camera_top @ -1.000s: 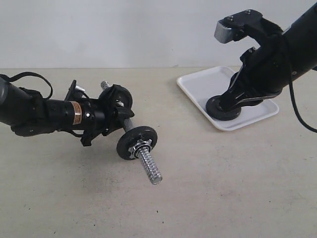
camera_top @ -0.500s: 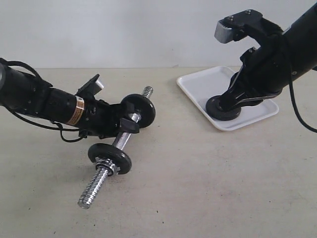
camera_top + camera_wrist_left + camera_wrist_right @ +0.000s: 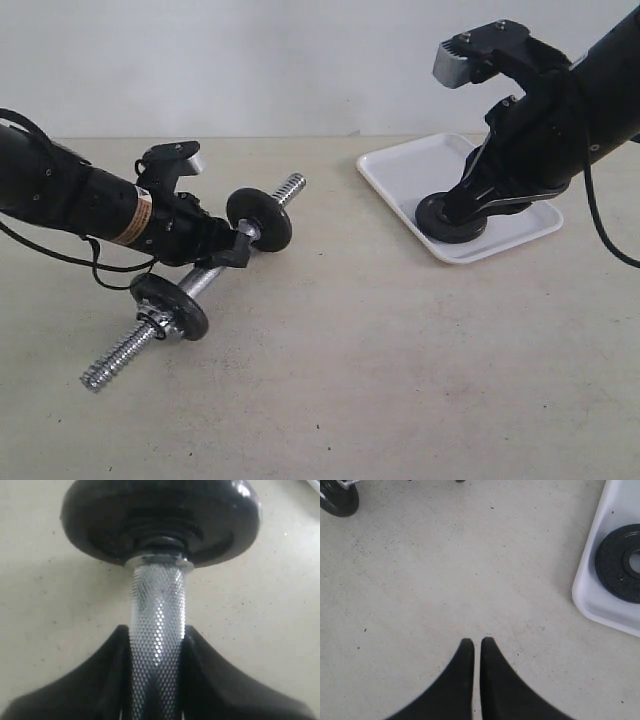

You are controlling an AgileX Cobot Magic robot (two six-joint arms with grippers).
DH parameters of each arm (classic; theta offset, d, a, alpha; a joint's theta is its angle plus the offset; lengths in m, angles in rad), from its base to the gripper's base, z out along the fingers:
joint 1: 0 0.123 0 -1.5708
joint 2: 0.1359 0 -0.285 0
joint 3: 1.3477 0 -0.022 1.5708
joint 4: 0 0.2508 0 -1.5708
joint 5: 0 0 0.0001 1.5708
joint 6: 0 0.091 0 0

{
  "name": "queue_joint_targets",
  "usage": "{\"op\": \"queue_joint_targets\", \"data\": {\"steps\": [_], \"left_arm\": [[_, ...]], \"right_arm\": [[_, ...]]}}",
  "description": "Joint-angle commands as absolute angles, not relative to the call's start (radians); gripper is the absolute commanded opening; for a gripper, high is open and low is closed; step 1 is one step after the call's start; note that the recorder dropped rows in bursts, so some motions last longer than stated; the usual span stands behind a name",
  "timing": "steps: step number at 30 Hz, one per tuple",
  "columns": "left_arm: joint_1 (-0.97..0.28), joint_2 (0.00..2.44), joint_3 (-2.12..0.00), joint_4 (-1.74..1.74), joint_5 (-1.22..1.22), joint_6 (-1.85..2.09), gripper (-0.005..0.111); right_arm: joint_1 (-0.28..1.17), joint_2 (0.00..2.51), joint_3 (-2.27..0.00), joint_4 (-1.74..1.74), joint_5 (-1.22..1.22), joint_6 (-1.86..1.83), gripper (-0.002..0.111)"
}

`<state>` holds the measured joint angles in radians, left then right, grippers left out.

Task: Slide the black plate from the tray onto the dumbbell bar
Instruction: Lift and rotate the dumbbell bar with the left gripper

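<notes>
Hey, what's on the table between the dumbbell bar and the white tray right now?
Nothing. In the exterior view, only bare beige tabletop separates the dumbbell bar from the tray.

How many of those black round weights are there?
3. On the dumbbell bar, a far disc and a near disc; the black plate lies in the tray, partly hidden.

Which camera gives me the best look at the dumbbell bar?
The exterior view: the dumbbell bar shows both threaded ends and two discs. Left wrist view: only its knurled middle in the left gripper, plus one disc. Right wrist view: just part of a disc at a corner.
</notes>
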<state>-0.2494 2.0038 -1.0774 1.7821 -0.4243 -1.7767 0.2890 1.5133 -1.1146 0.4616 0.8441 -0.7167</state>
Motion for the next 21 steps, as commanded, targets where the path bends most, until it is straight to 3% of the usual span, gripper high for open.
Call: {"op": "queue_joint_targets", "data": {"steps": [1,21], "left_arm": [[-0.249,1.900,-1.101,1.744,-0.436,-1.607,0.004],[-0.249,1.869,-1.101,1.744,-0.398,-1.289,0.004]], "right_arm": [[0.291,1.514,-1.116,0.461,0.845,-0.717,0.000],[0.291,1.514,-1.116,0.461,0.842,-0.717,0.000]]}}
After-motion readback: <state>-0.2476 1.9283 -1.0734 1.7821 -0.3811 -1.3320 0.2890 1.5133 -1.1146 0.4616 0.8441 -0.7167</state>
